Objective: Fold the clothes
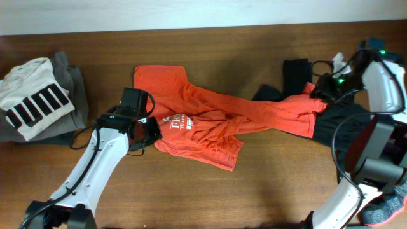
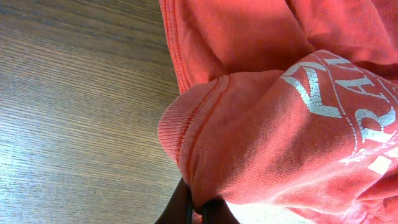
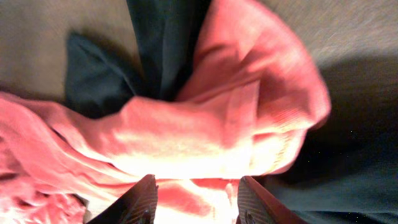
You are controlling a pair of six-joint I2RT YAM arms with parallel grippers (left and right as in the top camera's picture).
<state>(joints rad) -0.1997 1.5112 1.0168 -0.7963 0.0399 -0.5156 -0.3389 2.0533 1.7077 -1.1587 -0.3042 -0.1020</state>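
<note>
The orange sweatshirt (image 1: 210,117) sprawls across the surface's (image 1: 254,191) centre, soft and limp. Left gripper (image 2: 198,208) pinches its hem; right gripper (image 3: 194,199), jaws spread, straddles the cuff. Hems likely grip best.

the left claw (image 2: 198,208) is cut off by the frame edge, its tips buried under the orange sweatshirt (image 2: 280,124).

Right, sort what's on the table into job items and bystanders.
In the job: crumpled orange sweatshirt with white lettering, left gripper shut on its hem, right gripper open at its sleeve.
Lying about: folded white and grey stack, dark garments.
</note>
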